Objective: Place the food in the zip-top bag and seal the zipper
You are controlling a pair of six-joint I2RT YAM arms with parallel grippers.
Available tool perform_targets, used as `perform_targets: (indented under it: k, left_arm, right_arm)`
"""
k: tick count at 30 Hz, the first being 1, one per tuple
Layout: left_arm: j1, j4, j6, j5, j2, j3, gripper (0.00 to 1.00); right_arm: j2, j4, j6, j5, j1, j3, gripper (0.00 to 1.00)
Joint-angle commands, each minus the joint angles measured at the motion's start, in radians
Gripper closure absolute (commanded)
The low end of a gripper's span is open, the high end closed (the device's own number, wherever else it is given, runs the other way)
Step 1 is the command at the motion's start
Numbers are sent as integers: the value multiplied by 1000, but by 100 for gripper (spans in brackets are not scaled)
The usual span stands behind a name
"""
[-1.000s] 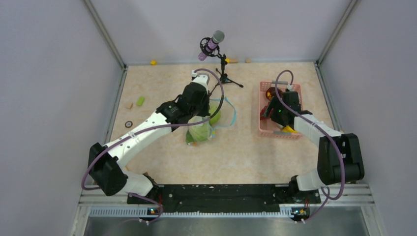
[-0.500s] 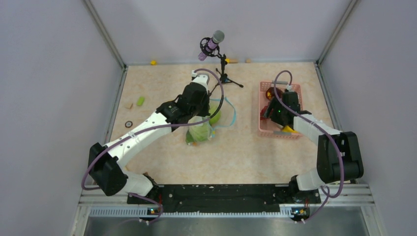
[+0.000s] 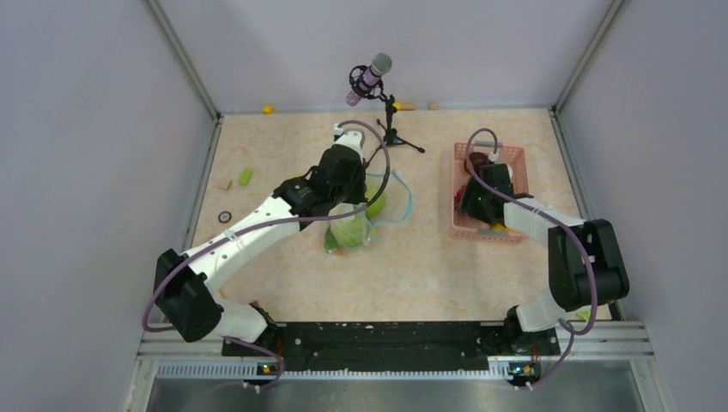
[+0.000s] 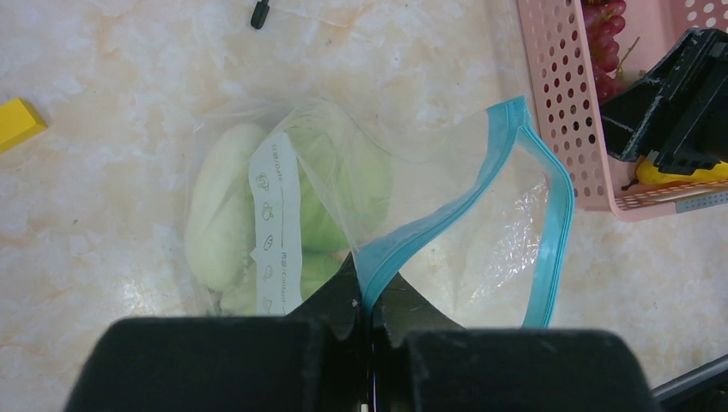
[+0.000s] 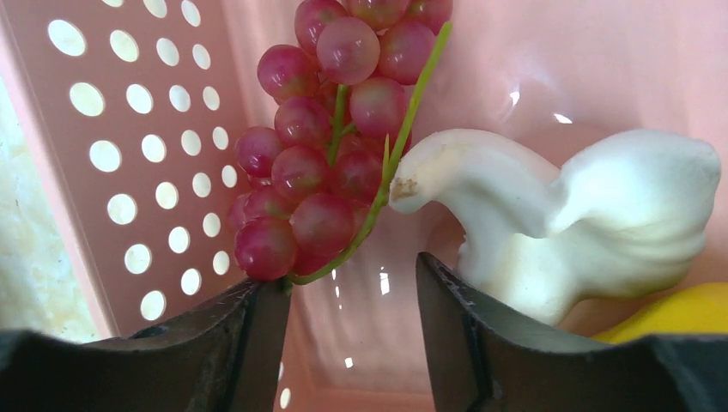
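The clear zip-top bag (image 4: 481, 257) lies mid-table with its mouth open. It holds a pale green cabbage (image 4: 343, 180) and a pale oblong vegetable (image 4: 219, 206). My left gripper (image 4: 369, 309) is shut on the light blue zipper (image 4: 562, 215) at the near lip and also shows in the top view (image 3: 354, 202). My right gripper (image 5: 352, 292) is open and empty, low inside the pink basket (image 5: 129, 129). Red grapes (image 5: 318, 154) touch its left finger. A white vegetable (image 5: 584, 223) lies just beyond its right finger, with a yellow fruit (image 5: 678, 313) at the right edge.
The pink basket (image 3: 459, 225) stands at the right of the bag (image 3: 350, 227). A microphone on a stand (image 3: 369, 75) is at the back. Small bits lie about: yellow (image 3: 268, 109), green (image 3: 245, 176), and a yellow block (image 4: 17, 120). Walls close in the table on three sides.
My right gripper has moved lower inside the basket and partly closed. The left arm and the bag have not moved.
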Motion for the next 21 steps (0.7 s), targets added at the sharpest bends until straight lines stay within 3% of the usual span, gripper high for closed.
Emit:
perform_targets:
  k: [1,5,12,21]
  left_arm:
    - [3,54,-14,6,-42,-2,100]
    - [4,77,-21,28,-61,-2,100]
    - [5,103,-36,39,-64,6,100]
    - [4,139,-63,-17,-76,33,100]
  right_arm:
    - [-9,3,-13,63,16,24,50]
    - [-33,3,-17,77,17,17,63]
    - [-88,-8,-28,112,16,3,78]
    - [-220,-6,-41,142,15,-19,88]
